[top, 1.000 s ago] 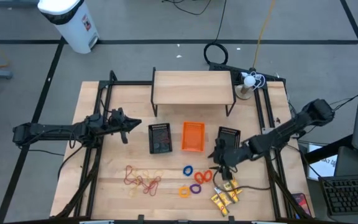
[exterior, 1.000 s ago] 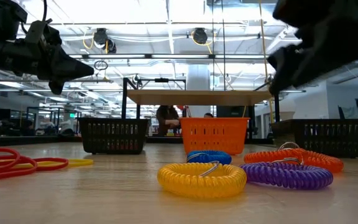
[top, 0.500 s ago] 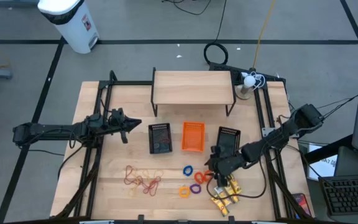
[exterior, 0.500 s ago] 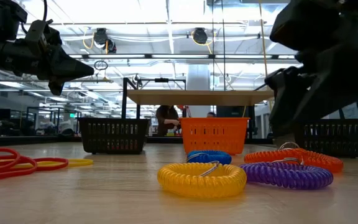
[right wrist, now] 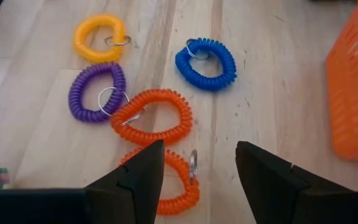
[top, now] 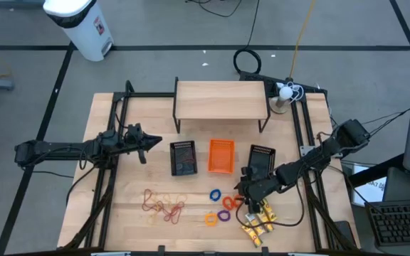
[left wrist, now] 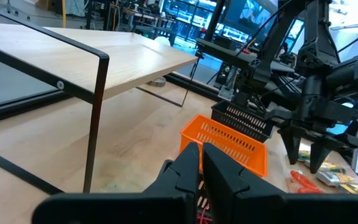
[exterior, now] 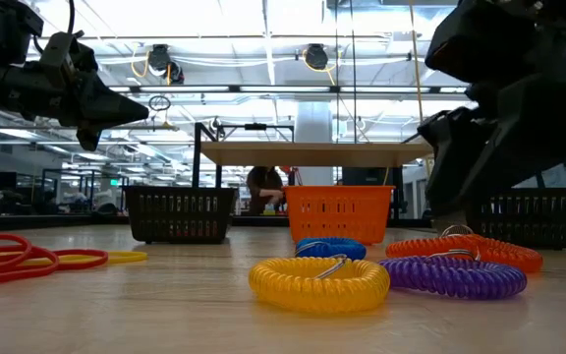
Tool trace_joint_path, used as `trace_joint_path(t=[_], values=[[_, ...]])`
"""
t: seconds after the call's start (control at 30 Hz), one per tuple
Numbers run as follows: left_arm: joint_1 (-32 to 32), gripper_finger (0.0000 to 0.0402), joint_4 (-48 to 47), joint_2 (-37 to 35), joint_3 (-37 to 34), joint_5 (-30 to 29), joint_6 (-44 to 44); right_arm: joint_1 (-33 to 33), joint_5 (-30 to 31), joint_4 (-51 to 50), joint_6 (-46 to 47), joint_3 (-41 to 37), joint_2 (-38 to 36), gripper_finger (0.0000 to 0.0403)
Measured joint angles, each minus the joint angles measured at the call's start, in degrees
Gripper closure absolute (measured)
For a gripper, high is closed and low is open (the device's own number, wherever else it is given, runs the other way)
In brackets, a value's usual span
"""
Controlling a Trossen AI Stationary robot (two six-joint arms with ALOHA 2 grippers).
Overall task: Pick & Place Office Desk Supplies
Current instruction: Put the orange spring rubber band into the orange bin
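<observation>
Right claw (right wrist: 194, 171), dark fingers parted, just above ribbed orange coil rings (right wrist: 154, 118); left claw (left wrist: 201, 165) pinched closed.

Wood table (top: 127, 206) w/ small wood shelf (top: 221, 99) at back. Mid row: black mesh tray (top: 184, 158), orange tray (top: 221, 156), 2nd black tray (top: 262, 158). Front: rubber bands (top: 164, 205), coil rings (top: 221, 205), yellow pieces (top: 256, 226).
</observation>
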Motion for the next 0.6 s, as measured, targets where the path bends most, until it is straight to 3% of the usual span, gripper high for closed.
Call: trace_joint_path(t=[0.33,0.6], values=[[0.01,0.0382,-0.03,0.00,-0.02,-0.02,-0.02,-0.13,0.00,1.10,-0.26,-0.17,3.77,0.0224],[-0.01,0.0382,-0.04,0.00,-0.02,-0.02,0.26,-0.42,-0.13,1.64,-0.81,-0.15,3.75,0.0270]])
